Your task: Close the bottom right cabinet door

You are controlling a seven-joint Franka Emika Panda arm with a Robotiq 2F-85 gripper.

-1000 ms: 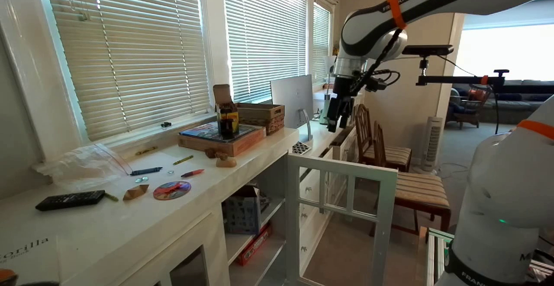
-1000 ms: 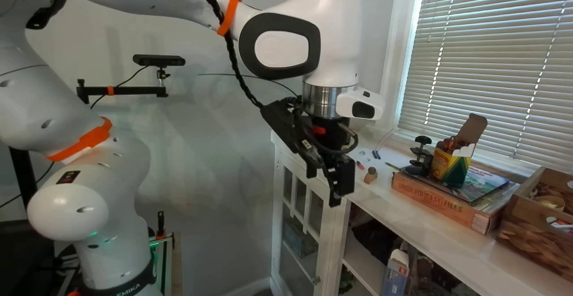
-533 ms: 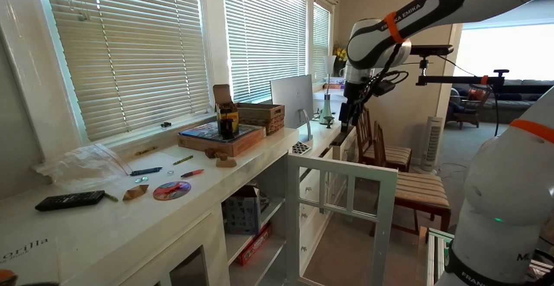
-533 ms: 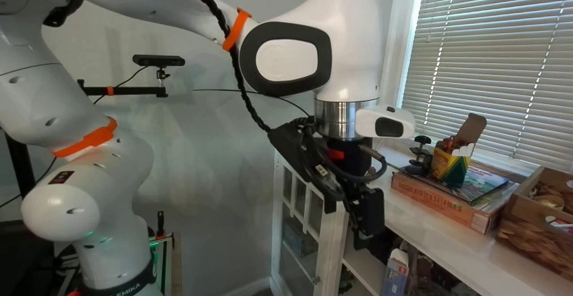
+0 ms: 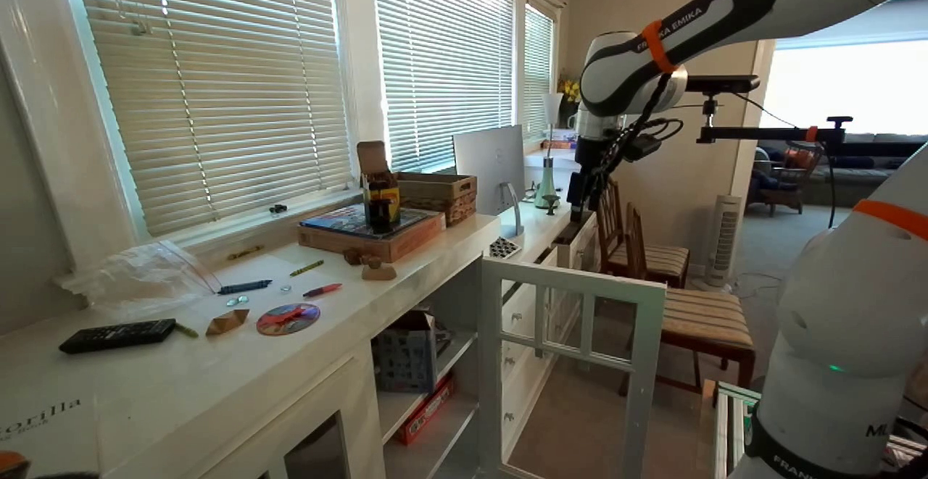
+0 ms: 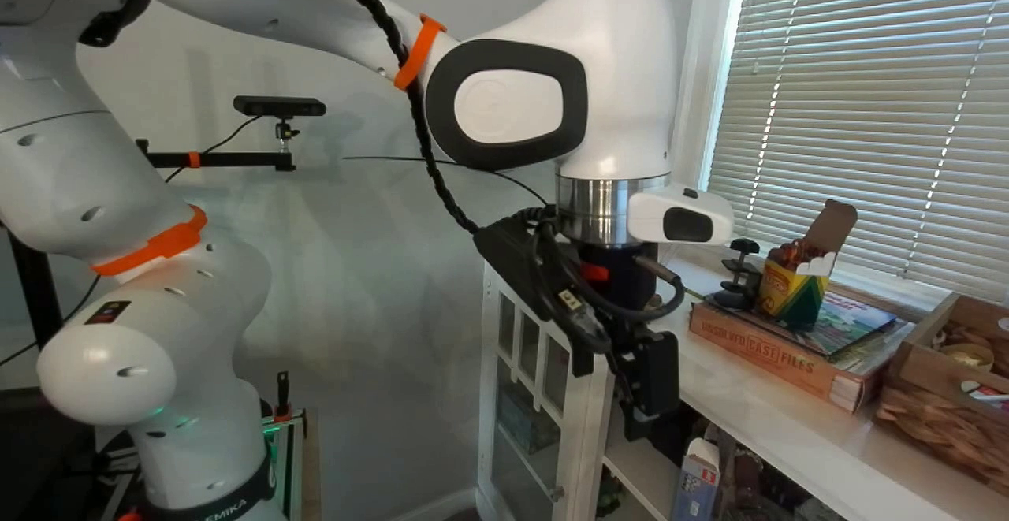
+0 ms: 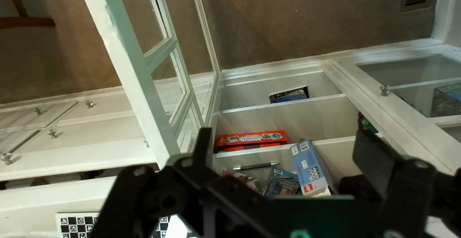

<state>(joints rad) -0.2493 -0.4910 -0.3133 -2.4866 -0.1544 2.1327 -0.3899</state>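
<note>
The bottom right cabinet door (image 5: 576, 278), a white frame with glass panes, stands swung wide open, sticking out from the cabinet in an exterior view. It also shows at the left of the wrist view (image 7: 129, 76); it is out of view in an exterior view. My gripper (image 5: 583, 207) hangs pointing down, higher than the door's top rail. In the wrist view my gripper (image 7: 282, 140) is open, its fingers wide apart with nothing between them, over the open shelves. The left finger overlaps the door's hinge side in the picture; I see no clear contact. My gripper (image 6: 611, 399) also shows beside the counter.
The matching glass door (image 7: 403, 108) is shut, left of the open shelves. A blue box (image 7: 306, 167) and a red box (image 7: 252, 139) sit on the shelves. A striped chair (image 5: 703, 312) stands beyond the door. The counter (image 6: 749, 426) bears a game box (image 6: 772, 347) and a basket (image 6: 938, 411).
Over the last second the arm moved my gripper right in both exterior views and down in one of them. In the last half second it has barely moved. The door has not moved.
</note>
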